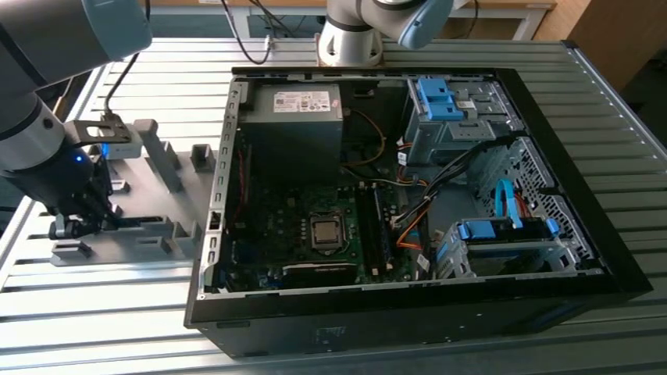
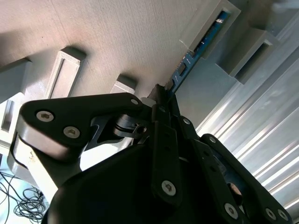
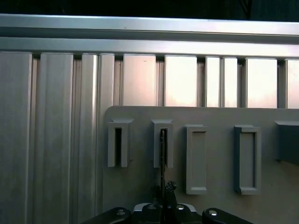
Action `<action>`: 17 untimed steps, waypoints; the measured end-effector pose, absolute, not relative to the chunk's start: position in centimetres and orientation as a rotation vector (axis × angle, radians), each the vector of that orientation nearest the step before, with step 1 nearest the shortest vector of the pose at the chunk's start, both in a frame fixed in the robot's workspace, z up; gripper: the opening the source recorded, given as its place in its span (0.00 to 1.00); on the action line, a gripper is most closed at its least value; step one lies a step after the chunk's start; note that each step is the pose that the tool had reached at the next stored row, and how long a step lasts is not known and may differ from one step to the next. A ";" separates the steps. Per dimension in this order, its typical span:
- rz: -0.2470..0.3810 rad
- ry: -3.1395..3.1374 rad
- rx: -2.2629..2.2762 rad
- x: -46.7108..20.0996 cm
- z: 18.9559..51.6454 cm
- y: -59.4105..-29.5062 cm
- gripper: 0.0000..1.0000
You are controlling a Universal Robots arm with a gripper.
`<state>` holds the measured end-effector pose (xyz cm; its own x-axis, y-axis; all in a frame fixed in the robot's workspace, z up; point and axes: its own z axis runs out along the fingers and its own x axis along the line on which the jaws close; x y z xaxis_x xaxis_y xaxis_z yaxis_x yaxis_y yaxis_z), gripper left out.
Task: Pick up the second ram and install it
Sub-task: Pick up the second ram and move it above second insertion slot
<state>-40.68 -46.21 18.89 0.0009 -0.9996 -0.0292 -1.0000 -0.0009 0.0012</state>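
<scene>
In the exterior view, the arm reaches down at the exterior view's left, and its gripper is low over the grey fixture plate. The plate lies on the slatted table just beside the open computer case. The motherboard lies well apart from the gripper, inside the case.

In the second wrist view, the gripper has its fingers drawn narrow onto the near end of the second ram. We judge this a pinch on the stick. The blue-green board runs away from the fingers, and its far end sits in a slot block of the fixture plate.

In the first wrist view, the second ram shows edge-on as a thin dark line. It runs from its slot block down into the gripper.

We see two risks. The grip sits at one end of a long, thin board, so a lift that is not straight could jam the board in its block. A light pinch could also let it swivel, and it would then meet the motherboard crooked.
</scene>
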 end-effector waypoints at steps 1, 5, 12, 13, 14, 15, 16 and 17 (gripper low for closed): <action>0.034 2.207 -2.208 -40.7 19.0 -46.2 0.14; 0.034 2.207 -2.209 -40.7 19.1 -46.2 0.14; 0.034 2.206 -2.208 -40.7 19.3 -46.2 0.14; 0.034 2.206 -2.208 -40.7 19.3 -46.2 0.14; 0.034 2.206 -2.208 -40.7 19.3 -46.2 0.14; 0.034 2.206 -2.208 -40.7 19.4 -46.2 0.14; 0.034 2.207 -2.209 -40.7 19.4 -46.2 0.14; 0.034 2.207 -2.208 -40.7 19.4 -46.2 0.14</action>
